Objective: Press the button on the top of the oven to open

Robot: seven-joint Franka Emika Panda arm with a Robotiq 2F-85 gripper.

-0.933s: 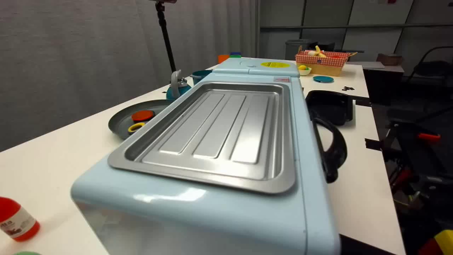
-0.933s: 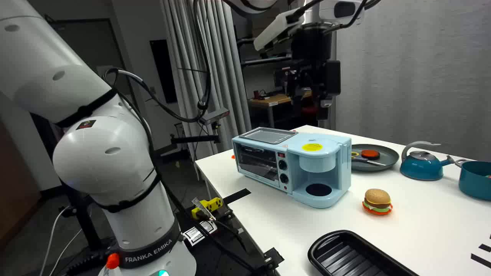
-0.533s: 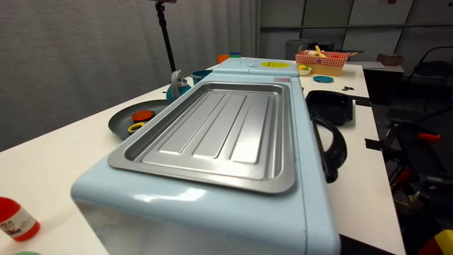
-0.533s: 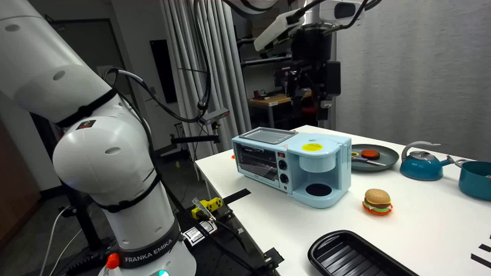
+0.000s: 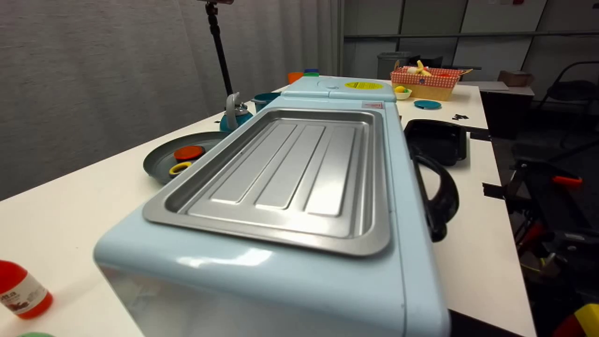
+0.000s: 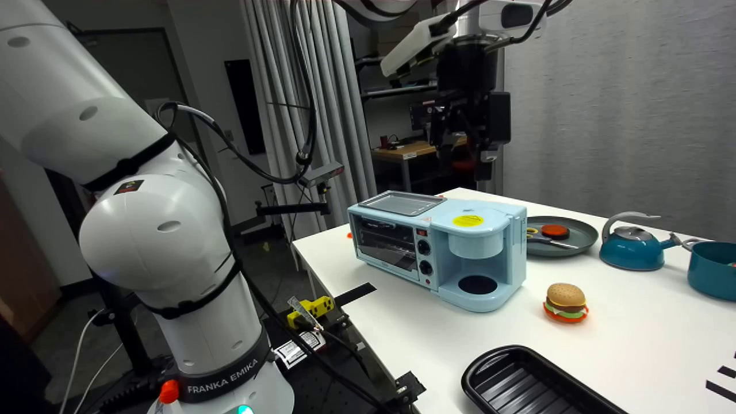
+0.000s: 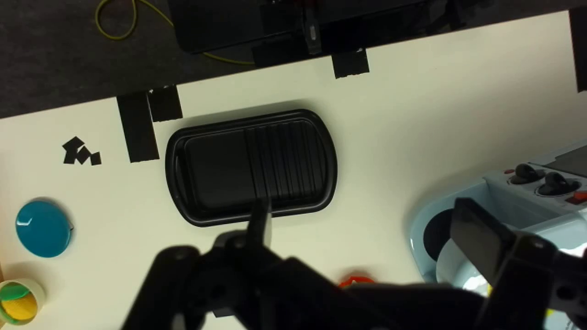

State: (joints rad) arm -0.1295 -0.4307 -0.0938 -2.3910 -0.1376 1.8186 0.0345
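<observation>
"Item one, gripper (image 7: 362,208)?"

"Hanging high, jaws standing wide apart, holding nothing; probably for clearance."

"Item two, oven (image 7: 518,204)?"

"Sitting at four o'clock in the wrist view, knobs (image 7: 526,173) facing the table edge (image 7: 293,68) at twelve, likely for reach. Tabletop (image 7: 403,128) is stretching toward two, probably giving moving room."

Arm (image 6: 150,241): glossy white, rounded — black straps (image 6: 131,164)
Band (image 6: 224,380): black, marked FRANKA EMIKA in white
Cables (image 6: 280,179): black
Gripper (image 7: 364,208): dull black

The oven (image 6: 438,253) is smooth and glossy, the tray (image 5: 281,164) shiny metal. Near one worktop (image 7: 385,119) edge the black pan (image 7: 252,167) gleams; past the opposite, the curtain (image 6: 621,115) is matt cloth.
</observation>
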